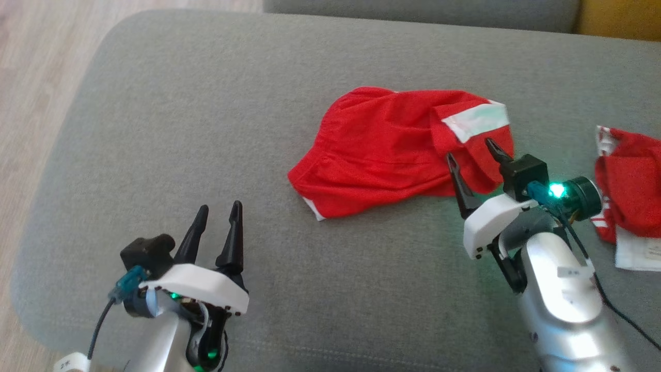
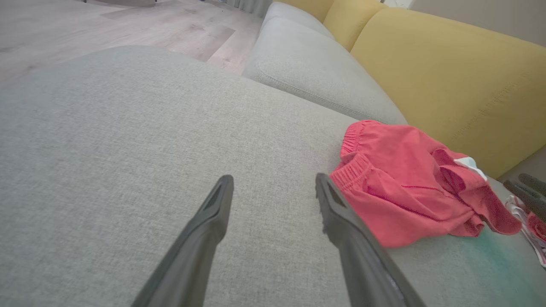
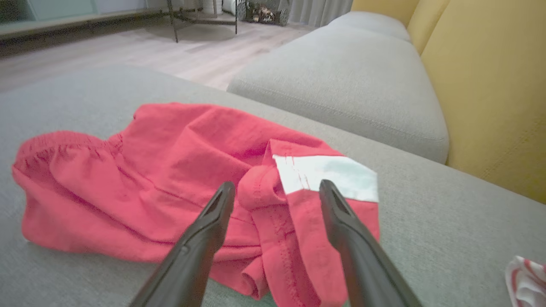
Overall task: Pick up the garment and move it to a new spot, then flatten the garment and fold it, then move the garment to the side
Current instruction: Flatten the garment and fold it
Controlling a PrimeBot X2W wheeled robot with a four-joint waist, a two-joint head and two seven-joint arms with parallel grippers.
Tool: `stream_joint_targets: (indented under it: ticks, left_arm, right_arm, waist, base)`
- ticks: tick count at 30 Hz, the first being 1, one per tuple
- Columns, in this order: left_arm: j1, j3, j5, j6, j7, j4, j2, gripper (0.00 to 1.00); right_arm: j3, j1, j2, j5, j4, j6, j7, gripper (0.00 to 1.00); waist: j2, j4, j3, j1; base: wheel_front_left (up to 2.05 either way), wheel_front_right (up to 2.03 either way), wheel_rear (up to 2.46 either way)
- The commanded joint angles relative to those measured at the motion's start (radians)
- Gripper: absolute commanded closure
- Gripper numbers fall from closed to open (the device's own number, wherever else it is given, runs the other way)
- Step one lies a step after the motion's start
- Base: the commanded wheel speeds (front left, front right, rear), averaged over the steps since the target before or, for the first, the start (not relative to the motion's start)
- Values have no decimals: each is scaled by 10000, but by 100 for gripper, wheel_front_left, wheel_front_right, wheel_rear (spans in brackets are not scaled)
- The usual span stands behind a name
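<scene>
A crumpled pair of red shorts point(image 1: 392, 147) with a white trim patch point(image 1: 477, 120) lies on the grey cushion point(image 1: 206, 129). My right gripper point(image 1: 472, 155) hovers open over the shorts' right leg, its fingers either side of a raised red fold point(image 3: 264, 187) beside the white patch point(image 3: 328, 177). Nothing is pinched between them. My left gripper point(image 1: 219, 212) stands open above bare cushion at the lower left, well apart from the shorts point(image 2: 405, 187), whose elastic waistband point(image 2: 354, 168) lies ahead and to the right of its fingers.
A second red and white garment point(image 1: 630, 191) with a white label lies at the cushion's right edge point(image 3: 527, 281). Yellow back cushions point(image 2: 448, 81) and another grey seat point(image 3: 341, 81) stand behind. Wood floor point(image 1: 31, 77) lies beyond the left edge.
</scene>
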Motion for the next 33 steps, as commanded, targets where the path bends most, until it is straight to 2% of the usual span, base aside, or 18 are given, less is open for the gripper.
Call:
stream_joint_targets:
  ticks: [1,9,10,11,15,19,21,26,33]
  left_arm:
    - [-428,281,-40,-44,-122,-247,57,0]
    - [-609,328,-80,-84,-122,-222,57,0]
    - [-625,327,-80,-87,-122,-214,57,0]
    - [-645,328,-82,-88,-122,-202,57,0]
    - [-682,390,-94,-61,-122,-134,57,0]
    - [-576,421,-99,-41,-122,-108,57,0]
    - [-484,384,-110,-16,-122,-110,57,0]
    - [-379,290,-153,32,-122,-167,57,0]
    - [-373,222,-173,34,-122,-222,57,0]
  right_arm:
    - [105,-419,29,-150,-127,19,29,0]
    - [-387,-1383,29,-1020,1577,19,-6,0]
    - [-385,-1471,29,-1004,1751,19,-29,36]
    - [-313,-1558,29,-998,1901,19,-88,100]
    - [479,-1896,29,-347,1994,19,-799,100]
    - [1597,-2038,29,617,1160,19,-1316,100]
    - [1742,-2166,29,694,696,19,-1251,100]
    - [1639,-2622,30,1150,-422,19,-771,100]
    - [457,-3928,-79,1399,-1603,19,142,100]
  waist:
    - [0,210,173,0]
    - [0,502,478,0]
    - [0,511,491,0]
    - [0,515,499,0]
    - [0,411,324,0]
    - [0,244,65,0]
    - [0,176,-74,0]
    - [0,187,-266,0]
    - [0,485,-208,0]
  base:
    - [0,0,0]
    - [0,0,0]
    - [0,0,0]
    - [0,0,0]
    - [0,0,0]
    - [0,0,0]
    - [0,0,0]
    - [0,0,0]
    - [0,0,0]
